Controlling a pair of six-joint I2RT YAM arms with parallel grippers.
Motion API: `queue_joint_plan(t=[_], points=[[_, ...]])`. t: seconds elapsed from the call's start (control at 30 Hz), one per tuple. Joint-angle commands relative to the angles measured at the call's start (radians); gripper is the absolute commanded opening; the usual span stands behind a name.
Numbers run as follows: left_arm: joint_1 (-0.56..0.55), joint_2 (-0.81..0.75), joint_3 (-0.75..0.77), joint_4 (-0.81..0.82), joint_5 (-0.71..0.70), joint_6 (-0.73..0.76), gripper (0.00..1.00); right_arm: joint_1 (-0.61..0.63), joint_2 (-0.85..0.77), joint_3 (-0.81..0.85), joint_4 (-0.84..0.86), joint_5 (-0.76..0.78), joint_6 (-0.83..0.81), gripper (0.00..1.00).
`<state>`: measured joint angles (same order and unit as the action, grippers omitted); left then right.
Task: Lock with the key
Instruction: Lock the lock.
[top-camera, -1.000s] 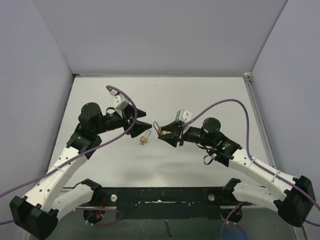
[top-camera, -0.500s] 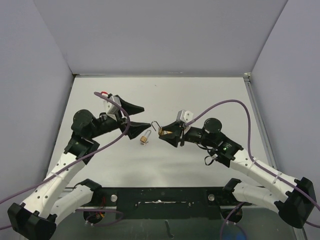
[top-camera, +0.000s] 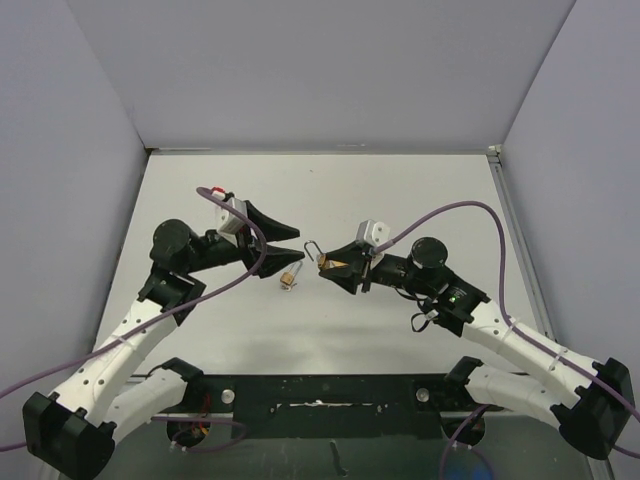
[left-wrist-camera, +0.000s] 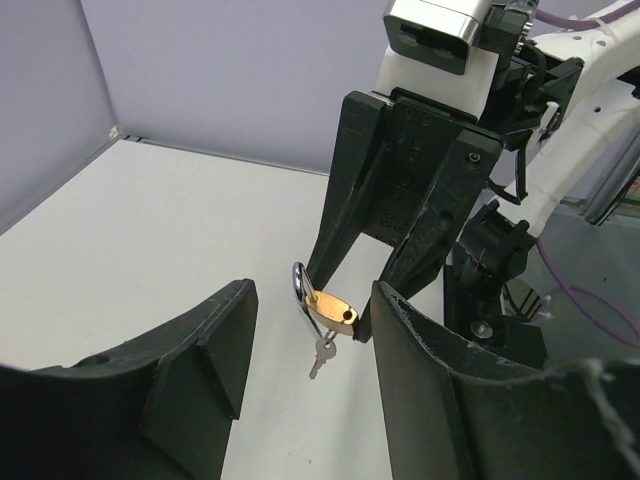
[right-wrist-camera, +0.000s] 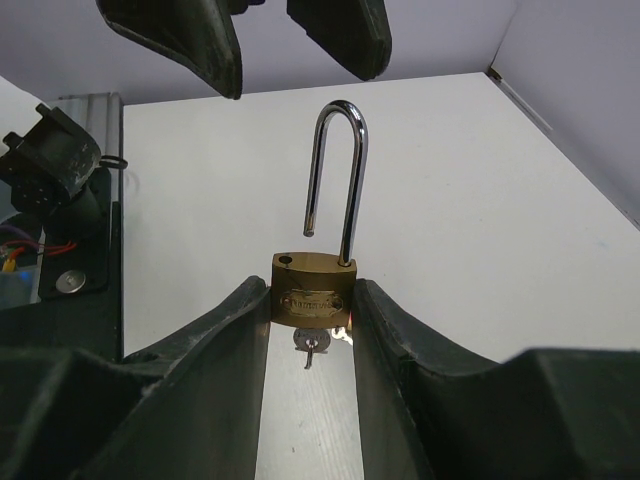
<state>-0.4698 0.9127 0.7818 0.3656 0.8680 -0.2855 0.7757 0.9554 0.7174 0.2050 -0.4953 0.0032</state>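
Right gripper (right-wrist-camera: 311, 300) — jaws clamped on brass padlock (right-wrist-camera: 310, 282), shackle open. Left gripper (top-camera: 299, 245) — jaws wide, empty, beside held padlock. Handling: approach level, pinch padlock's shackle.

Right claw (right-wrist-camera: 310, 306) clamps brass padlock (right-wrist-camera: 311, 288) by its body; shackle (right-wrist-camera: 350, 170) upright, unlatched. Key (right-wrist-camera: 310, 346) in keyhole underneath. Left claw (right-wrist-camera: 262, 35) beyond, jaws apart, over white desk (right-wrist-camera: 460, 200).

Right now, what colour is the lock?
The lock is golden brass with a silver loop; the right wrist view shows it best.
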Motion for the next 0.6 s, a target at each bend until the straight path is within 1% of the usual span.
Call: queue_joint_plan(t=[0.0, 0.13, 0.2, 0.27, 0.37, 0.57], points=[[-0.004, 0.036, 0.009, 0.111, 0.051, -0.046, 0.48, 0.015, -0.025, 0.014, 0.053, 0.02, -0.014, 0.0], [-0.004, 0.054, 0.007, 0.153, 0.053, -0.068, 0.49, 0.02, -0.023, 0.017, 0.053, 0.023, -0.015, 0.0], [-0.004, 0.061, 0.007, 0.149, 0.053, -0.063, 0.47, 0.02, -0.023, 0.019, 0.053, 0.026, -0.017, 0.0], [-0.004, 0.067, 0.007, 0.152, 0.063, -0.062, 0.43, 0.022, -0.021, 0.02, 0.051, 0.026, -0.017, 0.0], [-0.004, 0.075, 0.007, 0.153, 0.076, -0.063, 0.38, 0.023, -0.016, 0.023, 0.051, 0.028, -0.017, 0.0], [-0.007, 0.084, 0.007, 0.139, 0.081, -0.059, 0.38, 0.024, -0.014, 0.028, 0.049, 0.033, -0.021, 0.0]])
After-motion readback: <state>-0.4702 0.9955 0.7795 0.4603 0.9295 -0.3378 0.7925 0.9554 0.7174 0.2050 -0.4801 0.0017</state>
